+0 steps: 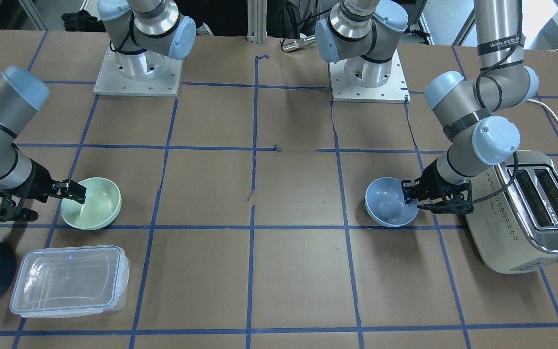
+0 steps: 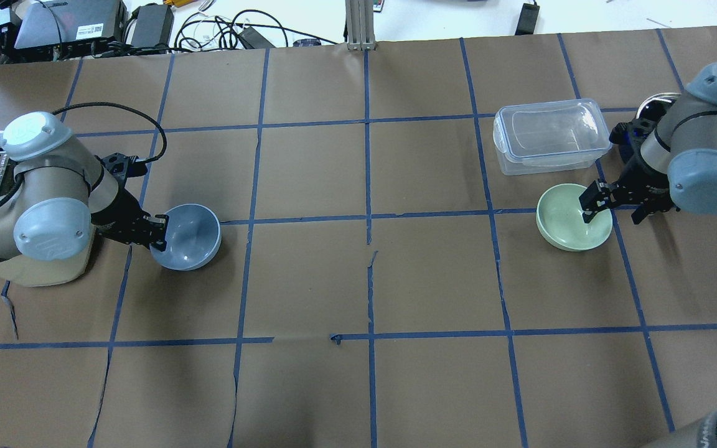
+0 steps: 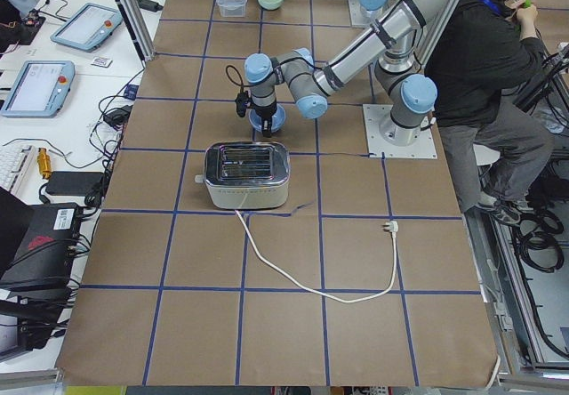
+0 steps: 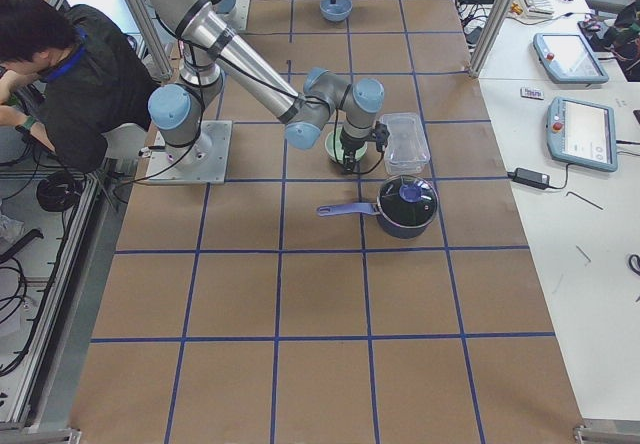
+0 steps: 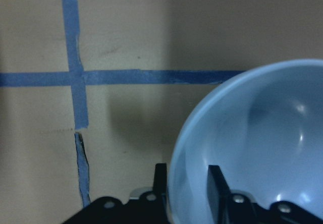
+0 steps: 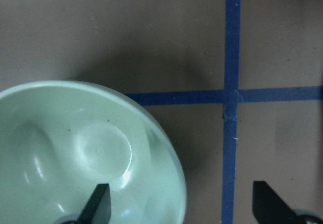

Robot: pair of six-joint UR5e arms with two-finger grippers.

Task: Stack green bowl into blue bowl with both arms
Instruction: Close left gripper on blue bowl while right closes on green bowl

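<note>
From my overhead feed, the left gripper (image 2: 158, 229) is closing on the rim of the blue bowl (image 2: 187, 236), one finger inside and one outside. The bowl is upright, its opening facing up, on the left side of the paper-covered table (image 2: 365, 280). Well apart on the right, the green bowl (image 2: 567, 227) sits upright just beside a clear lidded container (image 2: 548, 134), and the right gripper (image 2: 613, 210) is spread wide across its rim, one finger down inside and the other outside, clear of the wall.
</note>
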